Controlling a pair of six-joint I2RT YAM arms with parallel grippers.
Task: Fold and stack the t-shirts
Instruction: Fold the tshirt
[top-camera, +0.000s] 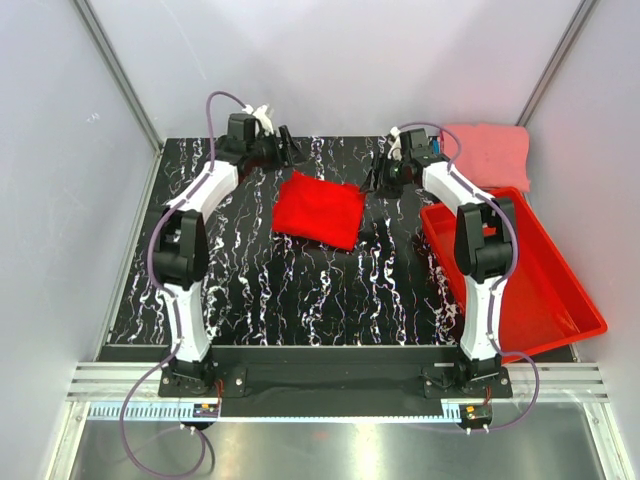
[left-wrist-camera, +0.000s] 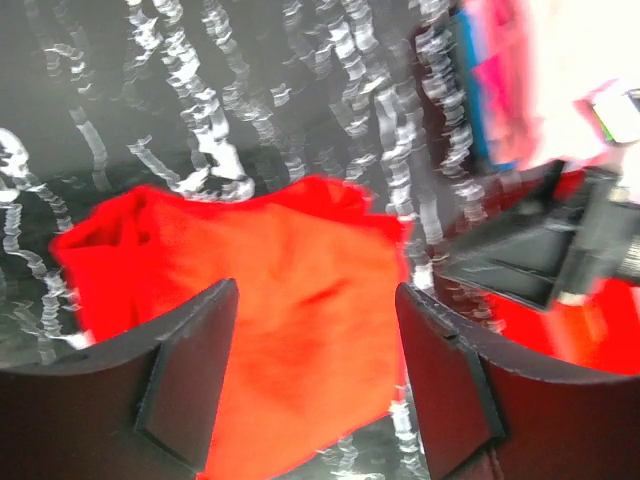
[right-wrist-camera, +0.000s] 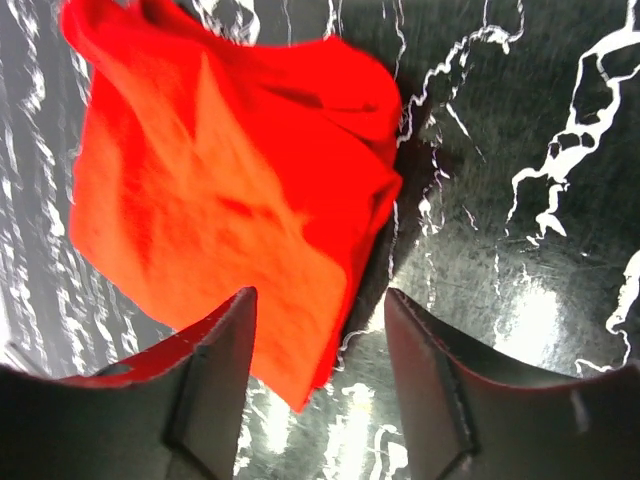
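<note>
A bright red t-shirt, folded into a rough square, lies flat on the black marbled table toward the back middle. It partly fills the left wrist view and the right wrist view. A salmon-pink t-shirt lies at the back right corner, behind the bin. My left gripper is open and empty just beyond the red shirt's back left corner. My right gripper is open and empty just off its back right corner. No blue shirt shows clearly.
A rigid red plastic bin stands at the right edge, partly off the table, beside the right arm. White walls close in the back and sides. The black marbled tabletop stretches in front of the red shirt.
</note>
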